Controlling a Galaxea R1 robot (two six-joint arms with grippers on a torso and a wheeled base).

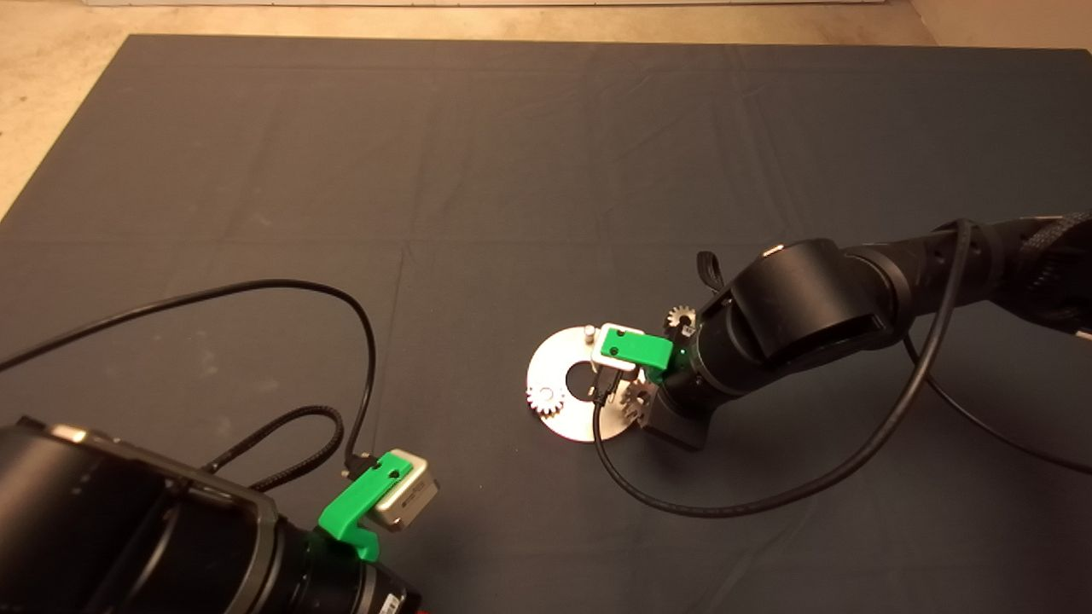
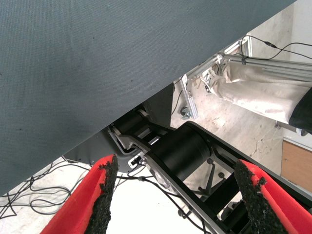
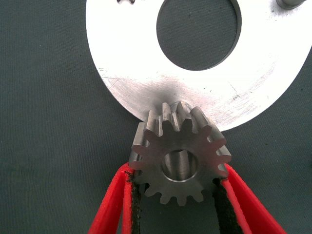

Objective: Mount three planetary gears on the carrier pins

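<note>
Landmark: we are taking the disc point(image 1: 567, 401), the flat shiny plate with a large central hole lying on the dark mat point(image 1: 546, 170), as the reference for every place below.

Left gripper point(image 2: 178, 197): nearest the camera and well apart from the disc, it is waiting off the mat's near-left part; its red fingers point(image 2: 97, 195) are standing wide apart with nothing between them, and its wrist view is showing only the mat's edge and floor clutter beyond.

Seated gear point(image 1: 543, 397): it is sitting on the disc's left rim, and we are judging it already installed on its pin.

Right gripper point(image 3: 178, 195): it is working at the disc's near-right rim, its two pads clamped on opposite flanks of a gear.

Held gear point(image 3: 179, 156): it is being held flat, centre hole open to the camera, directly over the pin at that rim; we are reading this as the lining-up step, since hole and pin need to share one axis before any lowering.

Pin under the gear point(image 3: 181, 108): its top is just peeking past the gear's teeth, and metal is showing through the hole; we cannot tell whether the gear is already started on it.

Free pin point(image 1: 589, 331): it is standing bare at the disc's far rim.

Spare gear point(image 1: 680, 319): it is lying on the mat just beyond the disc's far-right rim, partly hidden by the arm.

Right arm point(image 1: 819, 307): it is reaching in from the right, wrist bent steeply down over the disc's right side.
</note>
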